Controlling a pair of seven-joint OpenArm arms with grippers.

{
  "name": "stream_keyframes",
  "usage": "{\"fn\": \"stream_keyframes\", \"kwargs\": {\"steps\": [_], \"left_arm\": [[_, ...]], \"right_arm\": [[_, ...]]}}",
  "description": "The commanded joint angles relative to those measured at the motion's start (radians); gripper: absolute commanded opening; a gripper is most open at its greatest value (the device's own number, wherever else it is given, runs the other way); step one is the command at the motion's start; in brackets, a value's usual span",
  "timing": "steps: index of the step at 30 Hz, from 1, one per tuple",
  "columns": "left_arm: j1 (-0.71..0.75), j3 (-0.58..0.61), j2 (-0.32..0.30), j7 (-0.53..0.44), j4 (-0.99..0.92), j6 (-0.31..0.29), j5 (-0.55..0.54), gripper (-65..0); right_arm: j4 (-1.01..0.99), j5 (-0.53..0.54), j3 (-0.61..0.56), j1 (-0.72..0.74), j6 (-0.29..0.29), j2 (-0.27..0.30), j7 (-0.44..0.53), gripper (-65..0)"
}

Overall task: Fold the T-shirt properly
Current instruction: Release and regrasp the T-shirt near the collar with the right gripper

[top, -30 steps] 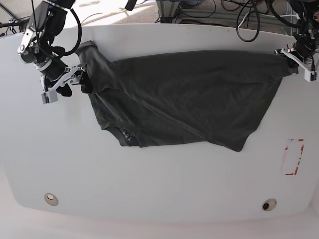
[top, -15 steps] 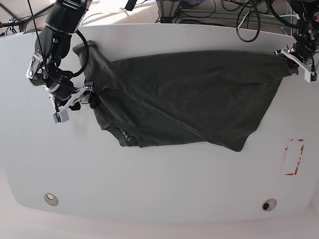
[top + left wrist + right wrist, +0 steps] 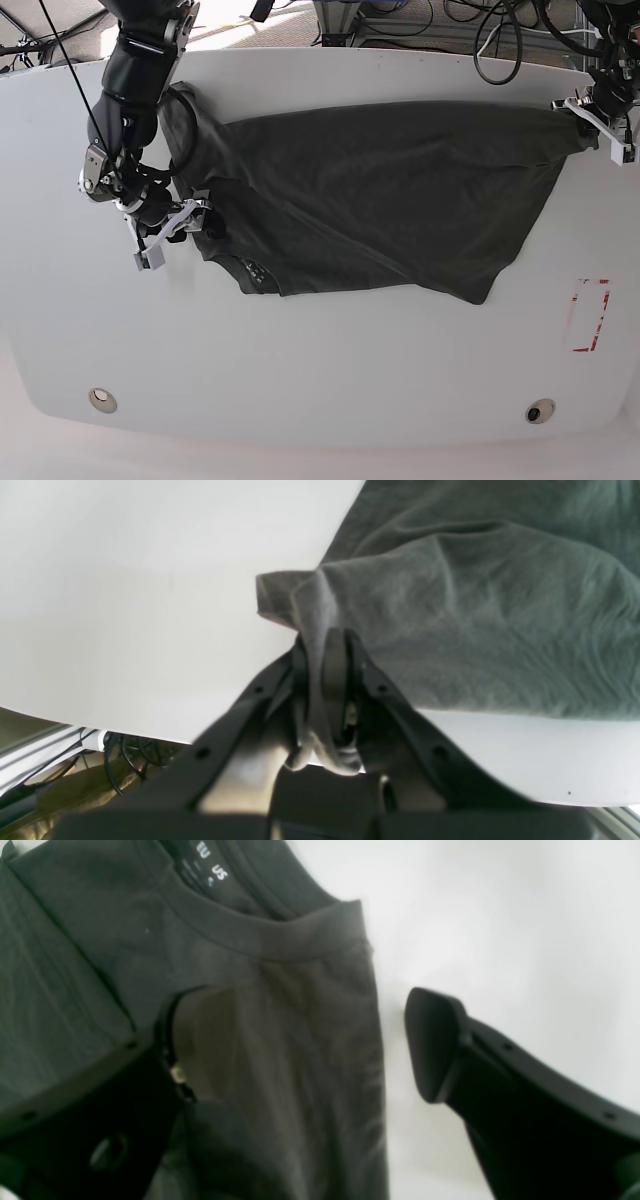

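Observation:
The dark charcoal T-shirt (image 3: 380,195) lies spread and wrinkled across the white table (image 3: 320,360). Its collar (image 3: 252,275) points to the front left. My left gripper (image 3: 585,112) is shut on a corner of the shirt at the far right edge. In the left wrist view (image 3: 327,680) the cloth (image 3: 475,605) is bunched between the jaws. My right gripper (image 3: 185,228) is open at the shirt's left edge, just above the collar. In the right wrist view (image 3: 300,1050) one finger (image 3: 150,1065) is over the cloth (image 3: 280,1040) near the collar (image 3: 260,935). The other finger (image 3: 435,1050) is over bare table.
A red-marked rectangle (image 3: 588,315) lies on the table at the right. Two round holes (image 3: 102,400) (image 3: 540,411) sit near the front edge. Cables (image 3: 500,40) hang behind the table's back edge. The left gripper is close to the table's right rim.
My right arm has moved down the shirt's left edge, from the sleeve toward the collar, still open. The left gripper and the shirt corner it holds have not moved.

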Motion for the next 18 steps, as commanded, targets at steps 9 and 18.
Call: {"fn": "stream_keyframes", "kwargs": {"steps": [9, 18], "left_arm": [[0.001, -0.011, -0.01, -0.021, 0.017, 0.0, -0.003, -65.0], [0.0, -0.011, 0.003, -0.021, 0.017, 0.0, -0.002, -65.0]], "right_arm": [[0.005, 0.009, -0.086, 0.02, -0.003, -0.004, 0.052, -16.0], [-0.139, 0.007, -0.084, 0.081, -0.003, -0.015, 0.055, -35.4]]}}
